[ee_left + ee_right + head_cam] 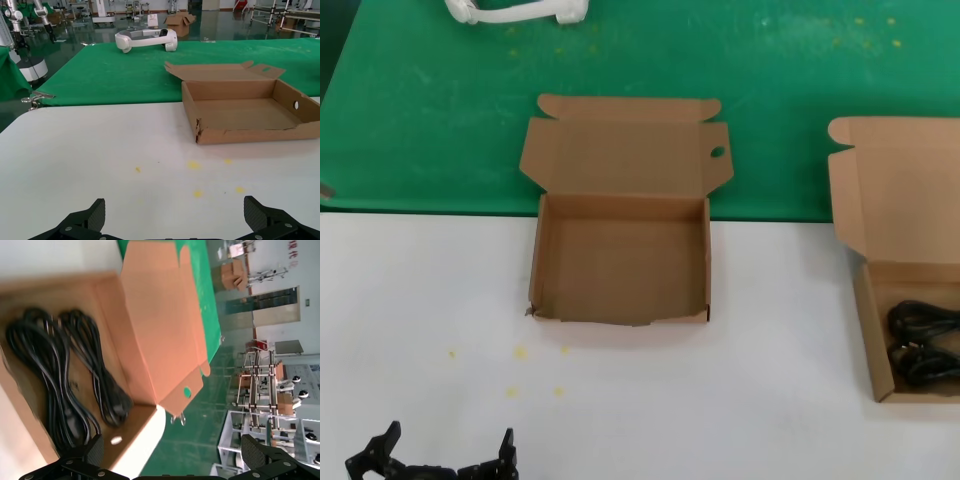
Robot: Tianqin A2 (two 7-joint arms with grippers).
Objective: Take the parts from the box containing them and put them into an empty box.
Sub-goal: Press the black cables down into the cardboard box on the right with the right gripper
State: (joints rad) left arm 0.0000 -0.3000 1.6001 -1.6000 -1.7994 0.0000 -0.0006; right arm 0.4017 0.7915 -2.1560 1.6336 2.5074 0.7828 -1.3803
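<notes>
1. The left gripper (445, 462), black with two pronged fingers, sits at the near edge of the white table (420, 300), well short of the boxes; its fingers stand wide apart with nothing between them.
2. The right gripper (175, 460) appears only in its own wrist view, hovering just over the cable box; its two black fingertips are spread wide and hold nothing.
3. Below it lie the black thin cables coiled into loose bundles (60, 380), two of them side by side on the box floor. In the head view (923, 345) they show as elongated loops, one farther from the robot and one nearer, their long axes running roughly left to right.
4. They lie in the shallow brown cardboard box with its tall lid standing open (880, 330), at the table's right edge and partly cut off by the frame.
5. The shallow square brown cardboard box with a small round hole in its opened lid (620, 255) sits mid-table, hollow, ragged front edge toward the robot, lid lying back over the green mat (440, 110).
6. A white headset-shaped object (145, 39) rests far back on the mat.
</notes>
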